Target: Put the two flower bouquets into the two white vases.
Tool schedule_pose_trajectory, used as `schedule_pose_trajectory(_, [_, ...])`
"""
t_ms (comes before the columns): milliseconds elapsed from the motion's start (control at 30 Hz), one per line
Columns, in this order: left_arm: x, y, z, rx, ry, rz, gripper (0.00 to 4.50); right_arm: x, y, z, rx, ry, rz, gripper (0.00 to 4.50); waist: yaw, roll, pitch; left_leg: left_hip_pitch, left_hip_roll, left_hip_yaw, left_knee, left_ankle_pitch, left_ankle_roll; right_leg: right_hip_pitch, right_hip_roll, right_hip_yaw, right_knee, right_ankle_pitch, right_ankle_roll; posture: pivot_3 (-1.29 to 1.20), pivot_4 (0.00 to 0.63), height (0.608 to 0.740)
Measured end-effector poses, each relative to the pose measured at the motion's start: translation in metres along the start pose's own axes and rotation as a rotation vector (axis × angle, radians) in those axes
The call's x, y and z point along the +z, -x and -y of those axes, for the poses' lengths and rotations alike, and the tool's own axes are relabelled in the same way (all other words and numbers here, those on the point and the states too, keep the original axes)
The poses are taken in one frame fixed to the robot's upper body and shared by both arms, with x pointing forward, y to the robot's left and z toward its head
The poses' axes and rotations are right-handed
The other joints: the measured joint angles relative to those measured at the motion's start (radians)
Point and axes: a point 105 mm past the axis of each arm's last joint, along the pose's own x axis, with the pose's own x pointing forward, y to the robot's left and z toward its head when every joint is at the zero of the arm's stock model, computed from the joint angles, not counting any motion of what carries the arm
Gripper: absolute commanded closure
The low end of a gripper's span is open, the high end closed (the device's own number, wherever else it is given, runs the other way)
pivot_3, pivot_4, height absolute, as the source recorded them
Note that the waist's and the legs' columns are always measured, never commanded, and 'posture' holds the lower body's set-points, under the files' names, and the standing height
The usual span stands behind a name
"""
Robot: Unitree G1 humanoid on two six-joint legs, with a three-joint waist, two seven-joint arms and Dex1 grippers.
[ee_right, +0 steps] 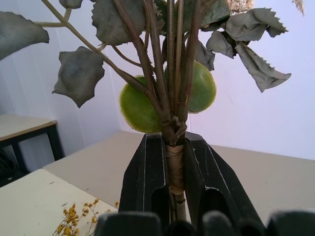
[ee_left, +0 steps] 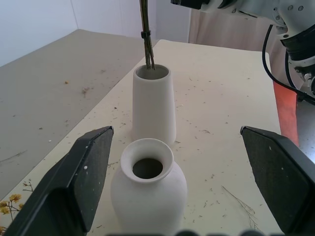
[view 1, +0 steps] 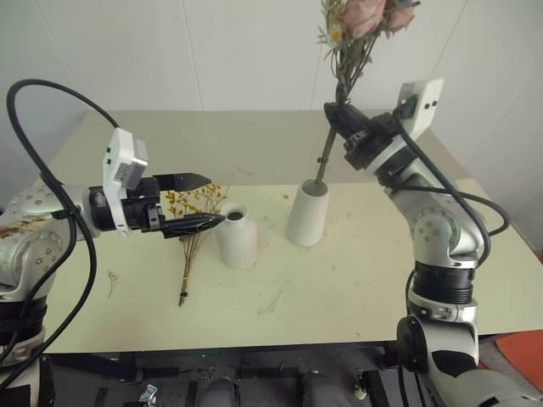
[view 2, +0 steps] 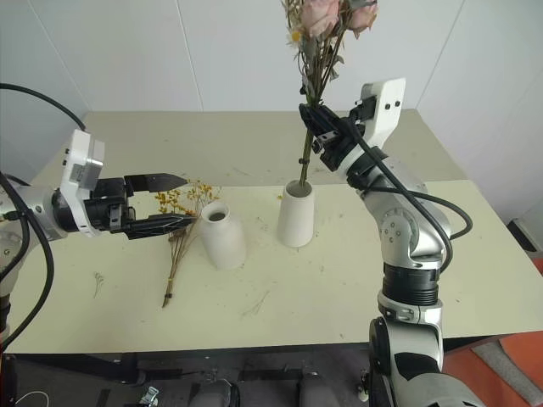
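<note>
Right gripper raised, pinching rose bouquet upright, stems entering tapered vase; left gripper reaching level (fingers spread), beside bottle vase

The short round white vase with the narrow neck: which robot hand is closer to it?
Left. The left gripper hovers open right beside the short round white vase; the right gripper is up over the taller vase, clamping the rose bunch.

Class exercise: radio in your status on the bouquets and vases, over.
Right gripper shut on rose bouquet, stems in tall vase. Left gripper open beside short vase. Yellow bouquet on table. Nothing blocking.
</note>
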Motion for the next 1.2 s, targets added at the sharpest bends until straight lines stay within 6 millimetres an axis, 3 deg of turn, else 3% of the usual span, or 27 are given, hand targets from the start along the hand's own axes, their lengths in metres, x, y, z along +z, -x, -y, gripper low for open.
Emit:
schedule_pose_trajectory(300, [0.001, 0.002, 0.000, 0.007, -0.007, 0.003, 0.00, -0.034, 0.005, -0.002, -0.006, -0.007, -0.073, 4.28, 0.000, 0.000, 0.000, 0.000, 0.000, 0.000, 0.000, 0.000, 0.000, 0.000, 0.000, 0.000, 0.000, 0.000, 0.000, 0.00, 0.150, 0.740])
schedule_pose_trajectory(500, [0.001, 0.002, 0.000, 0.009, -0.007, 0.003, 0.00, -0.062, 0.014, -0.010, -0.004, -0.027, -0.144, 2.29, 0.000, 0.000, 0.000, 0.000, 0.000, 0.000, 0.000, 0.000, 0.000, 0.000, 0.000, 0.000, 0.000, 0.000, 0.000, 0.00, 0.150, 0.740])
schedule_pose_trajectory(733, [0.001, 0.002, 0.000, 0.008, -0.008, 0.001, 0.00, -0.064, 0.028, -0.012, -0.004, 0.010, -0.151, 0.02, 0.001, 0.000, 0.000, 0.000, 0.000, 0.000, 0.000, 0.000, 0.000, 0.000, 0.000, 0.000, 0.000, 0.000, 0.000, 0.00, 0.150, 0.740])
schedule_pose_trajectory(1000, [-0.002, 0.012, -0.003, 0.065, 0.002, -0.015, 0.00, -0.042, 0.057, 0.000, 0.037, 0.132, -0.198, 0.02, 0.001, 0.000, 0.000, 0.000, 0.000, 0.000, 0.000, 0.000, 0.000, 0.000, 0.000, 0.000, 0.000, 0.000, 0.000, 0.00, 0.150, 0.740])
schedule_pose_trajectory(1200, [-0.024, 0.027, -0.012, 0.258, 0.076, -0.181, 0.00, -0.018, 0.085, -0.006, 0.241, 0.168, -0.316, 0.02, 0.000, -0.001, 0.001, 0.002, 0.000, 0.000, 0.000, 0.000, 0.000, 0.002, 0.000, 0.000, -0.001, 0.000, 0.000, 0.00, 0.150, 0.740])
